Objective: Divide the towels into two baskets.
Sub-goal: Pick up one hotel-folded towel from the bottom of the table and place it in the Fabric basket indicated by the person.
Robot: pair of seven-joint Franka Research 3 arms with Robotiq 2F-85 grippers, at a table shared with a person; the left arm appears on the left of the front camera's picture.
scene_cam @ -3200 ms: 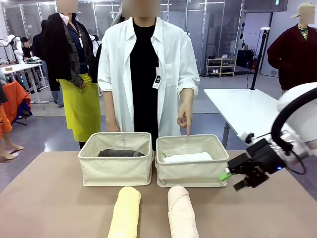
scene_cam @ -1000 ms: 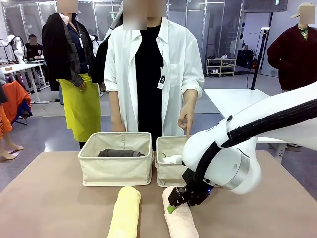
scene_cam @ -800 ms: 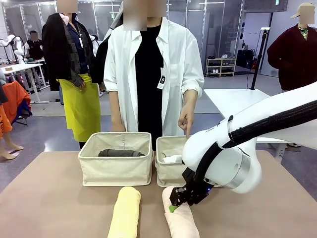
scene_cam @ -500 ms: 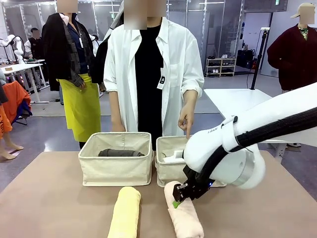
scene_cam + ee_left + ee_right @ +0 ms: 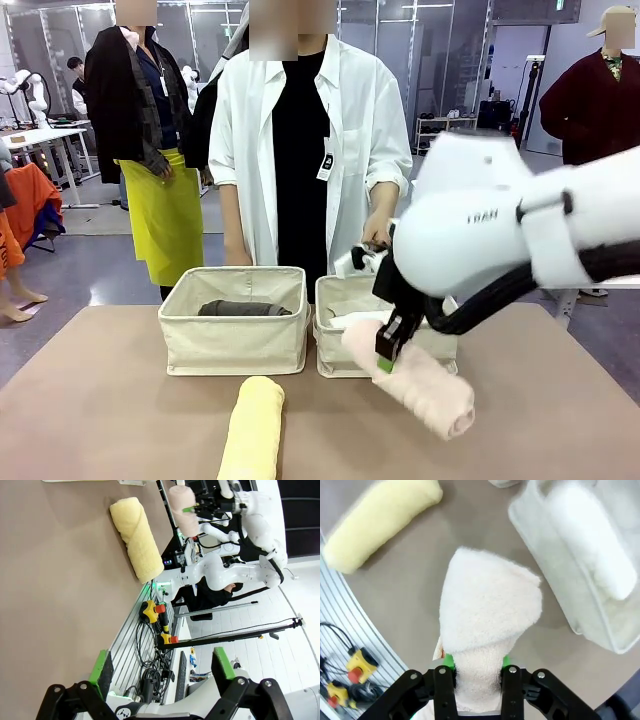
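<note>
- Right gripper (image 5: 388, 352): pinching the peach-pink towel (image 5: 425, 388) near one end. The roll is hanging tilted above the table, with its free end drooping toward 4 o'clock.
- Right basket (image 5: 338, 284): standing at 11 o'clock of the held roll and holding the white towel (image 5: 592, 535).
- Left basket (image 5: 235, 345): holding the dark grey towel (image 5: 243, 308); the pale yellow towel (image 5: 252, 432) is lying at its 6 o'clock.
- Left gripper (image 5: 163, 664): standing spread, carrying nothing.
- Handling, as a judgement: the sagging end is likely needing more height to clear the rim, and the roll is best released low beside the white one.

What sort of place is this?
Probably a robotics lab: a white robot arm reaches over the table, red stop buttons and cables sit at its edge, and a person in a white coat stands by.
</note>
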